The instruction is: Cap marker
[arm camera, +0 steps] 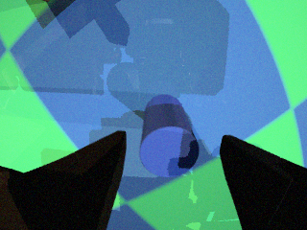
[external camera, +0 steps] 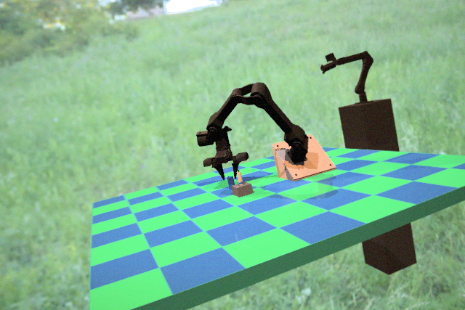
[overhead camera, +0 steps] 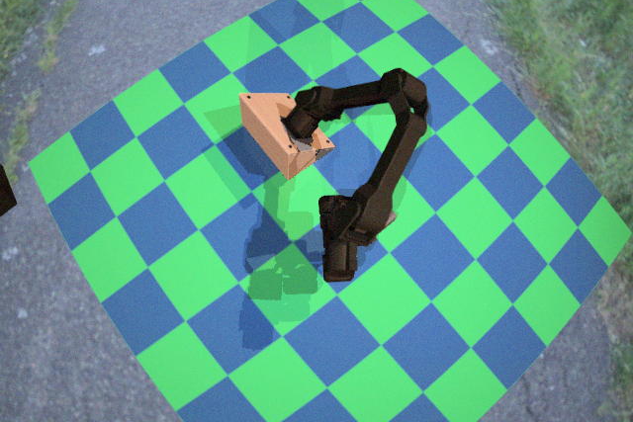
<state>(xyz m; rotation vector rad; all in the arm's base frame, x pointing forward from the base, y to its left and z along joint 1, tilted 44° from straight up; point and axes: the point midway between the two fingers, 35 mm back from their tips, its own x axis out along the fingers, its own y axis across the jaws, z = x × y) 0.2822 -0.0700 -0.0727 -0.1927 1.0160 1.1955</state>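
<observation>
Hovering half open and empty, the gripper [arm camera: 172, 153] straddled the blue cap [arm camera: 168, 134] beside the holder block [external camera: 242, 189], room either side of its fingers.
</observation>
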